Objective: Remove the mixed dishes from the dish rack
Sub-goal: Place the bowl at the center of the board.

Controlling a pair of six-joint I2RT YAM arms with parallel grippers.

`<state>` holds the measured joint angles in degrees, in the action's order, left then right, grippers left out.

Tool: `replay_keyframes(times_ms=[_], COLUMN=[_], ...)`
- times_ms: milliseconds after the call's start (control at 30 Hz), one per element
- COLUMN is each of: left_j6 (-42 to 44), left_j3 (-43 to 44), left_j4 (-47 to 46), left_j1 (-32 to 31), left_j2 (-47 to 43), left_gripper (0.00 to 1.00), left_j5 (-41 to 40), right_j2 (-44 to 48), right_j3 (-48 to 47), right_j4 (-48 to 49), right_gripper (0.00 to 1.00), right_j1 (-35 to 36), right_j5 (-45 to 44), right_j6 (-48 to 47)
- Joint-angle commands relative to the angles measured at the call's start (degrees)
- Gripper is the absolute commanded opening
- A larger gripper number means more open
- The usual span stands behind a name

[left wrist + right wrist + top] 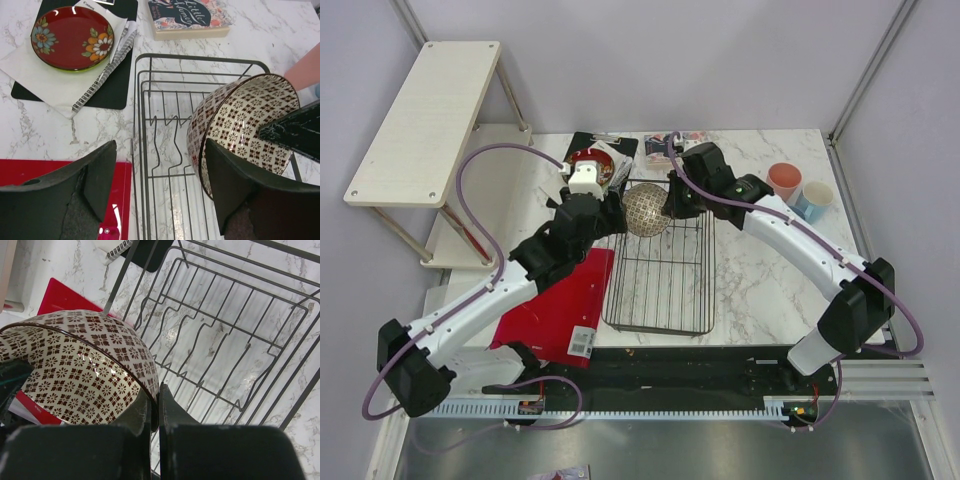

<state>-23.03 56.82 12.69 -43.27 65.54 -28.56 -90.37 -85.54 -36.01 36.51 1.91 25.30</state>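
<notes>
Near the worktop [760, 275] far edge, I find right end effector [155, 402] clamped on bowl [75, 365] rim; left end effector [160, 172] apart.

In the right wrist view, the right end effector [155, 394] covered the section of the bowl [85, 365] rim clamped between its fingers. In the left wrist view, the top edge cut off the book [190, 17] ahead of the left end effector [160, 146].

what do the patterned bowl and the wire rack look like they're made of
The patterned bowl is likely glazed ceramic: bright reflections sit on its printed brown-and-cream inside, though the wall looks thin at the rim. The dish rack is thin, bent dark-grey wire, probably metal. Its finish looks dull, perhaps coated, but that cannot be confirmed.
</notes>
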Motion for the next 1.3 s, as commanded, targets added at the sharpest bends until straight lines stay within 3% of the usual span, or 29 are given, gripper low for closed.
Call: replay_keyframes(times_ms=[0,133,167,233,267,333,367,467,567,600,633,667,700,767,933,1033,1167,1267], left_j6=[2.72,3.42,3.95,4.74,4.92,6.06,6.24,5.80,4.49,3.61,2.38,-0.59,-2.10,-5.17,-8.08,-10.02,-13.27,-15.90], left_j3=[1.10,2.33,2.68,3.74,4.09,4.79,4.88,5.41,5.93,6.11,6.55,7.68,8.39,10.84,18.22,26.66,42.36,50.64], left_j4=[-5.04,-5.39,-5.13,-4.60,-3.56,-3.20,-2.85,-2.23,-1.79,-1.27,-0.57,0.14,1.80,3.04,5.94,8.48,13.48,16.31], left_j1=[-0.15,-0.15,-0.15,-0.15,-0.15,-0.24,-0.24,-0.15,0.63,2.47,3.88,5.54,9.39,13.19,21.81,25.06,28.41,30.78], left_j2=[1.52,3.36,4.59,6.08,6.70,8.64,9.16,10.13,9.52,9.00,8.82,8.73,8.90,10.04,16.61,22.25,37.68,44.48], left_gripper=[0.76,0.71,0.60,0.47,0.33,0.17,0.02,0.02,0.02,0.02,0.02,0.02,0.02,0.02,0.02,0.02,0.02,0.02], left_j5=[-2.03,-0.89,-0.54,-0.10,-0.27,0.69,0.87,-0.53,-0.19,0.86,2.52,6.46,8.50,13.50,17.39,18.36,21.08,21.70], right_j2=[2.65,2.65,2.65,3.00,3.00,3.18,3.18,3.79,7.03,8.44,10.02,13.25,14.77,18.36,26.10,29.18,31.21,32.80], right_j3=[-0.07,-0.07,0.11,0.19,0.28,0.37,0.55,1.25,4.31,5.81,9.04,10.64,12.13,15.22,22.67,26.37,28.49,29.64], right_j4=[2.35,2.52,2.52,2.70,2.70,2.61,2.52,2.70,6.19,7.78,9.62,12.77,14.20,16.66,23.24,26.33,26.52,25.20], right_gripper=[0.00,0.00,0.00,0.00,0.00,0.00,0.00,0.00,0.43,0.63,0.70,0.88,0.93,0.98,0.98,0.98,0.98,0.98], right_j1=[-0.13,-0.04,-0.04,-0.04,-0.12,0.14,0.14,0.14,0.31,0.84,1.02,1.10,1.11,1.11,1.11,1.11,1.11,1.11], right_j5=[2.57,3.18,3.45,3.62,3.80,3.80,3.63,2.84,0.12,-3.46,-5.15,-7.08,-9.10,-13.85,-19.75,-20.02,-19.41,-17.47], right_j6=[1.42,1.51,1.59,1.68,1.51,1.16,0.89,0.19,-0.42,-0.43,-0.51,-0.51,-0.43,-1.04,-2.09,-2.36,-2.10,-2.71])
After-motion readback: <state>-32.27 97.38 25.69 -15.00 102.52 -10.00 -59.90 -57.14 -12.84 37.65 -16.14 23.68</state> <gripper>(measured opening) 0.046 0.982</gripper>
